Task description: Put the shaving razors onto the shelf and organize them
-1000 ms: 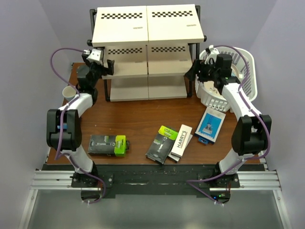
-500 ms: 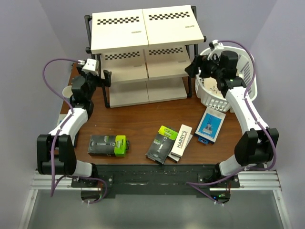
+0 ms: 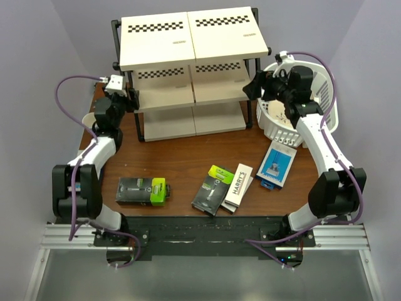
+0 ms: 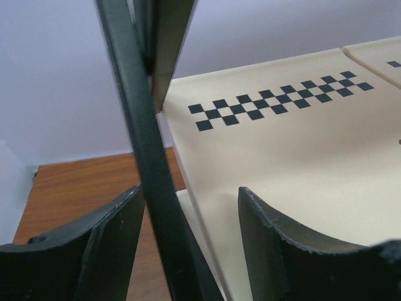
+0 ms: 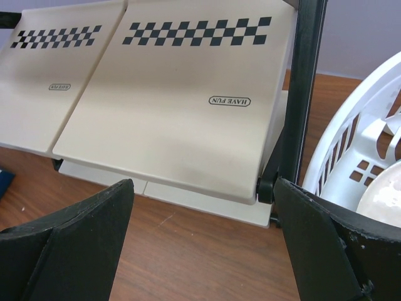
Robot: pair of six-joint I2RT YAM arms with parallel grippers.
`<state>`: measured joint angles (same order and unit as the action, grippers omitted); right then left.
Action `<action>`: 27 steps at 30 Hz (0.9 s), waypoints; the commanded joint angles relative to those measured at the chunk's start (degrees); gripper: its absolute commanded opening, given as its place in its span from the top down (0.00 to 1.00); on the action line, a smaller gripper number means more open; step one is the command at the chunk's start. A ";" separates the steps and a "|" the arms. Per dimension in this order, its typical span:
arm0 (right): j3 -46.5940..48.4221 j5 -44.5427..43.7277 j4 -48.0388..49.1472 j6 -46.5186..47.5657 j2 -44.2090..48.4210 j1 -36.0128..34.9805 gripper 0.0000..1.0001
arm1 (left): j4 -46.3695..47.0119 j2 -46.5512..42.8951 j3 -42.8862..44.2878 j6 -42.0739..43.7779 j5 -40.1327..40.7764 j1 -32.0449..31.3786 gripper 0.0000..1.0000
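The shelf stands at the back middle of the table, all three tiers bare. My left gripper is at its left end, and in the left wrist view my left gripper stands open astride a black frame bar, which lies close to the left finger. My right gripper hangs wide open by the right frame post. The shaving razors lie on the table in front: a black-and-green box, another, a white HARRY'S box and a blue-and-white box.
A white plastic basket holding a plate stands right of the shelf, close behind my right arm. A paper cup sits at the table's left edge beside my left arm. The wall runs close behind the shelf.
The shelf has shifted a little to the left and turned slightly. My left arm moved a little toward the front at the shelf's left frame and its jaws narrowed around the bar. The right jaws widened.
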<state>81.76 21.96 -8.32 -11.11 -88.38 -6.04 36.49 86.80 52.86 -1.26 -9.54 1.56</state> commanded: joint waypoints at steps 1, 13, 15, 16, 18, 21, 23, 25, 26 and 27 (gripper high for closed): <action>2.09 -1.65 2.34 0.65 -0.39 -0.11 0.03 | 5.79 5.64 8.63 0.03 -3.73 0.11 0.37; 2.09 -2.36 2.43 2.93 -0.39 -0.11 0.04 | 0.87 12.53 18.08 -1.38 -2.94 -0.77 0.28; 2.00 -2.62 1.73 3.64 -0.04 -0.02 0.03 | 0.51 9.45 15.36 -2.26 -2.68 -0.33 0.19; 1.83 -2.88 1.38 4.77 0.48 -0.11 0.03 | 0.51 5.69 12.04 -2.35 -2.42 -0.16 0.15; 0.87 -4.02 0.50 5.92 1.28 -0.02 0.01 | 0.42 1.63 8.50 -2.52 -0.58 -0.07 0.08; -0.54 -6.22 -0.03 7.07 3.03 0.07 0.01 | -1.58 -5.23 3.66 -2.00 2.76 0.02 0.00; -0.81 -7.18 -1.43 7.68 4.35 0.07 0.01 | -4.40 -8.48 2.43 -1.64 2.16 0.89 0.00; -1.33 -7.28 -2.05 8.73 5.75 0.07 0.01 | -9.23 -12.51 0.59 -2.52 1.90 2.12 0.00; -2.29 -7.10 -2.75 9.44 7.50 -0.02 0.01 | -10.81 -14.19 -0.38 -3.31 1.29 2.48 0.00; -3.00 -6.75 -3.28 10.40 8.48 -0.02 0.01 | -15.09 -16.03 -2.22 -3.49 -0.37 2.65 0.00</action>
<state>80.07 16.69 -10.11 -4.58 -86.13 -6.00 30.35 77.12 54.76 -3.07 -9.30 2.35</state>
